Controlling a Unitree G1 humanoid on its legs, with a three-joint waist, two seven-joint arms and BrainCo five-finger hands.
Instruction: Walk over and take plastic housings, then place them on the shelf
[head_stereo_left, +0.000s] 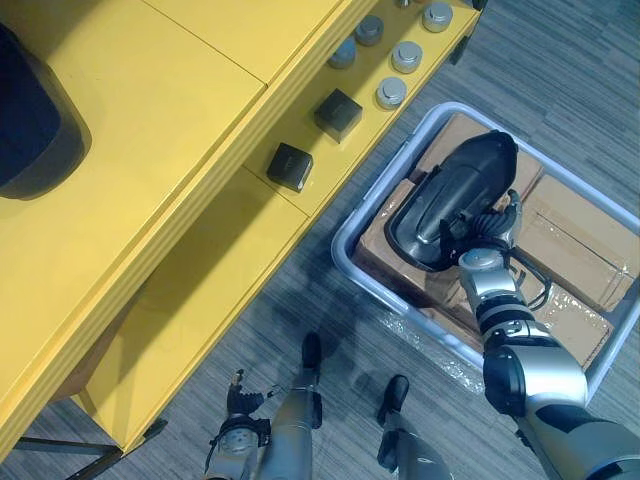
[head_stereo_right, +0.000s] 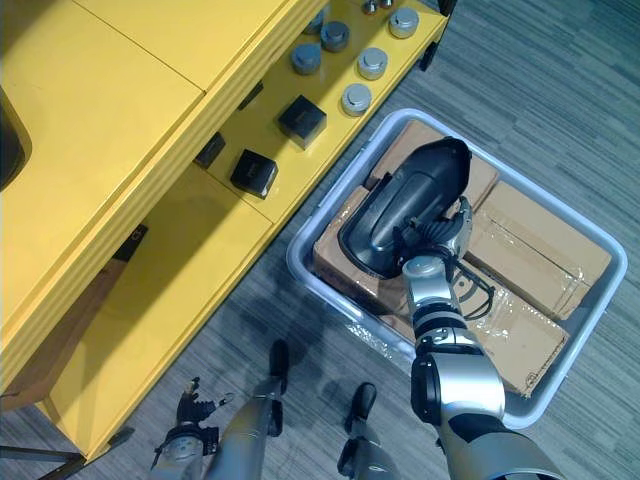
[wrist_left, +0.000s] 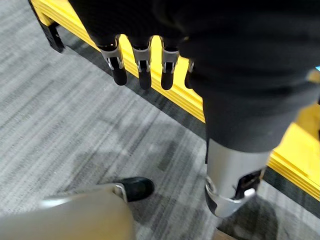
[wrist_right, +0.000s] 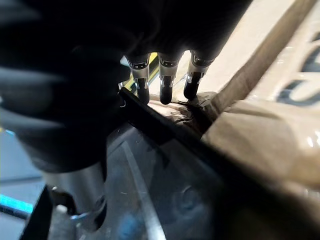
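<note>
The shelf (head_stereo_left: 130, 130) fills the upper left. The bin (head_stereo_left: 345, 232) sits on the floor at right, just beside it. In the bin, the plastic housing (head_stereo_left: 455, 190) lies on cardboard boxes (head_stereo_left: 575, 235). Blocks (head_stereo_left: 338, 113) and round weights (head_stereo_left: 391, 93) stand on the shelf's lower ledge.

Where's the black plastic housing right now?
The housing lies on the robot's right in the eye views, on cardboard boxes inside the pale bin beside the yellow shelf, right hand at its near end.
</note>
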